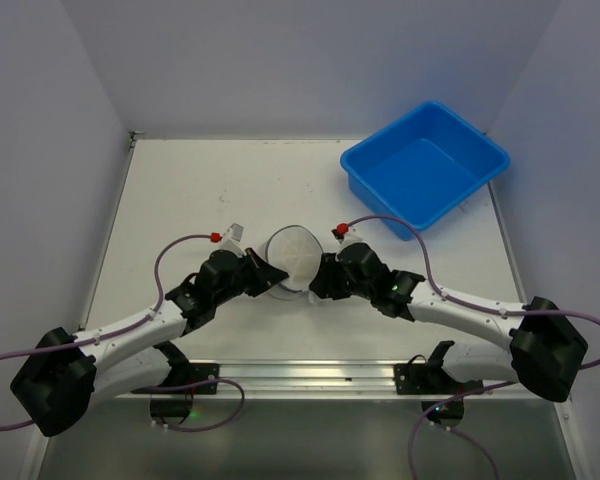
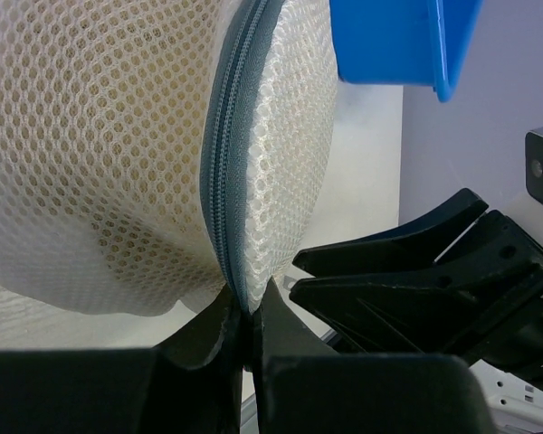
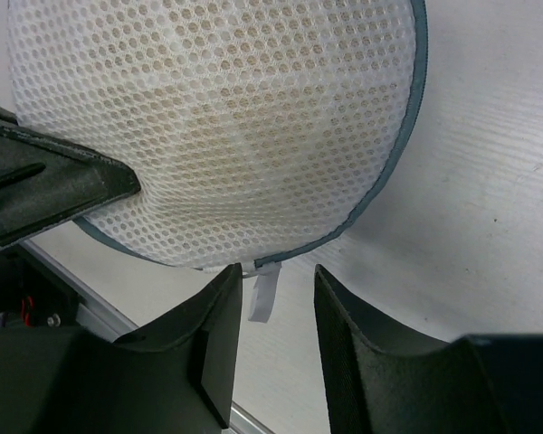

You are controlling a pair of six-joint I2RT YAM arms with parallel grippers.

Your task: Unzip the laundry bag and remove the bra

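Observation:
The laundry bag (image 1: 293, 257), a round white mesh pouch with a dark bluish zipper rim, stands on edge at the table's middle between my two grippers. A beige shape shows through the mesh; the bra itself cannot be made out. My left gripper (image 2: 244, 312) is shut on the bag's zipper rim (image 2: 219, 172) at its lower edge. My right gripper (image 3: 273, 298) is open, its fingers on either side of the small white pull tab (image 3: 261, 294) hanging from the bag (image 3: 217, 127). The left gripper's black finger shows at the left of the right wrist view.
A blue plastic tub (image 1: 424, 165) stands at the back right of the white table (image 1: 200, 190); its corner also shows in the left wrist view (image 2: 407, 41). A metal rail (image 1: 310, 375) runs along the near edge. Grey walls close in on both sides.

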